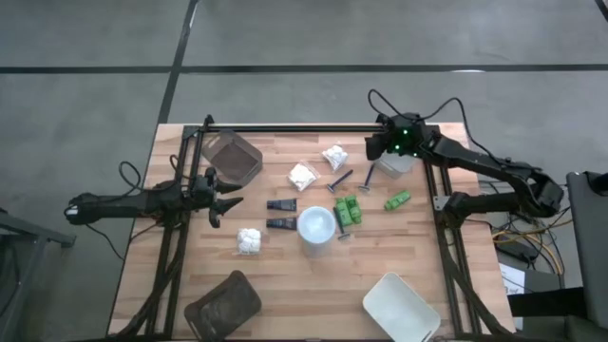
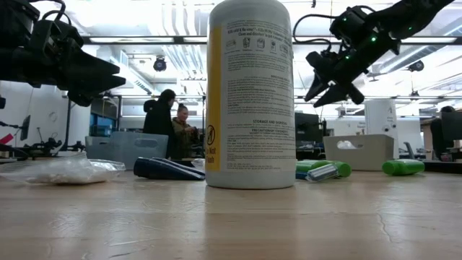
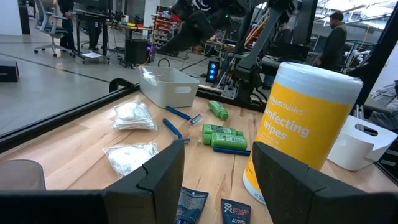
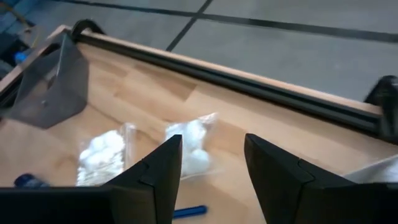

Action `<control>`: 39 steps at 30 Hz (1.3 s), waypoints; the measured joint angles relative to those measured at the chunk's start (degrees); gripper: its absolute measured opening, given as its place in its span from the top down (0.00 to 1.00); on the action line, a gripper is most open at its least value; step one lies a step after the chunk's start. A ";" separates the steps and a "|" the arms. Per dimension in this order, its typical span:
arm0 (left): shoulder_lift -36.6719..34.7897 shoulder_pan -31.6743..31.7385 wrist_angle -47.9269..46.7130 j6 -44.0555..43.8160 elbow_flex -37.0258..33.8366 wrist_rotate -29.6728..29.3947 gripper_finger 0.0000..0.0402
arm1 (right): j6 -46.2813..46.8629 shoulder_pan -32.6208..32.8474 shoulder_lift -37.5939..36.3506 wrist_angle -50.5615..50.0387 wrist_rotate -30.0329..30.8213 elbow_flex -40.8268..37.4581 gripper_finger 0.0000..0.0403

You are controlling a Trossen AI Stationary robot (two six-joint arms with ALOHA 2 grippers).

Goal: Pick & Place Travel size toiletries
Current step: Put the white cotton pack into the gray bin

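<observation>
Wipes canister (image 1: 316, 228) at table centre; two tubes (image 1: 281, 215) left of it; razors (image 1: 340, 179) and packets (image 1: 302, 176) behind.

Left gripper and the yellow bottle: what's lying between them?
In the high view, two short dark tubes lie between the left gripper and the bottle; the rest is bare wood.

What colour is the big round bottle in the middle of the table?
The bottle is yellow with white lettering and a white cap. The left wrist view shows it best.
</observation>
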 joint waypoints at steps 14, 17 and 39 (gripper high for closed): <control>0.00 0.01 0.00 0.00 0.00 0.00 0.51 | -4.50 5.80 11.66 -4.20 0.02 10.23 0.56; 0.00 0.00 0.00 -0.01 0.00 0.00 0.51 | -7.33 6.00 16.35 -9.54 0.00 16.25 0.57; 0.00 0.01 0.00 0.00 0.00 -0.01 0.51 | -18.38 5.96 41.88 -27.77 -1.33 39.35 0.55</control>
